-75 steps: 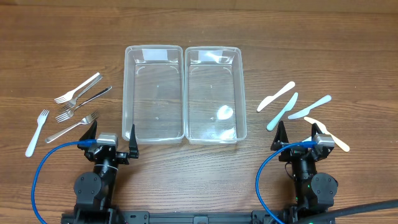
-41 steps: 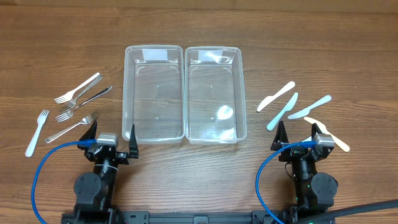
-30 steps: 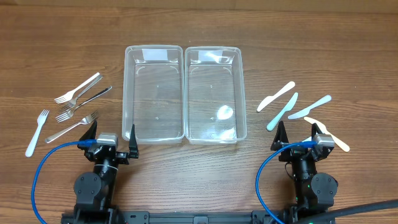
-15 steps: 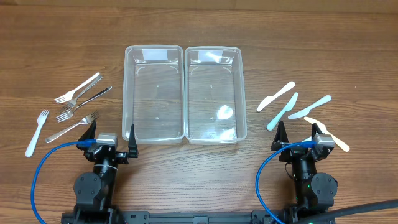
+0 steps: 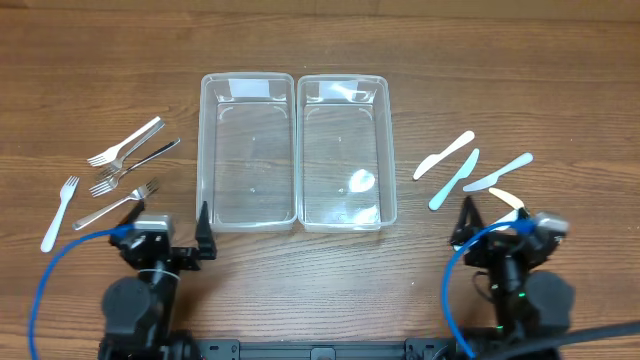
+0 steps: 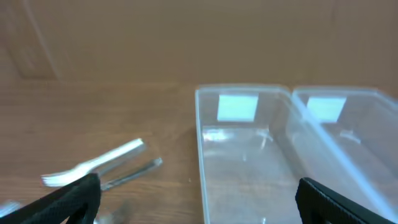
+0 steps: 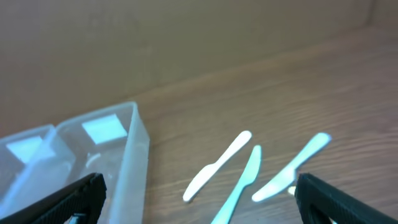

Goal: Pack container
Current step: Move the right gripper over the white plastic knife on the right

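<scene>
Nearest the robot, the left gripper (image 5: 168, 218) sits just short of the near left corner of the twin containers (image 5: 297, 150). Its jaws are spread wide with nothing between them. The right gripper (image 5: 495, 220) is off the pair's near right corner, well apart from it, equally wide and empty. A blue cable (image 5: 45, 290) loops from each arm's base.

Left of the containers lies a loose cluster of metal forks (image 5: 125, 142), crossing one another at angles. A white plastic fork (image 5: 60, 212) lies farthest out from them. The nearest metal fork's handle passes just beyond the tip of the left gripper's outer finger.

Right of the containers lie four plastic knives, all but one slanted the same way: a white knife (image 5: 445, 155) closest to the pair, then two pale blue knives (image 5: 455, 178). A cream knife (image 5: 508, 196) is partly hidden by the right gripper.

Nothing lies between either gripper and the containers.

The containers are two clear rectangular tubs set side by side, long walls touching, at the middle of the table. Both are empty, and each has a whitish label (image 5: 250, 88) at its far end. The left wrist view shows both labels through the plastic.

Everything rests on a brown wood-grain table (image 5: 320, 40), which runs on bare beyond the containers' far ends.
</scene>
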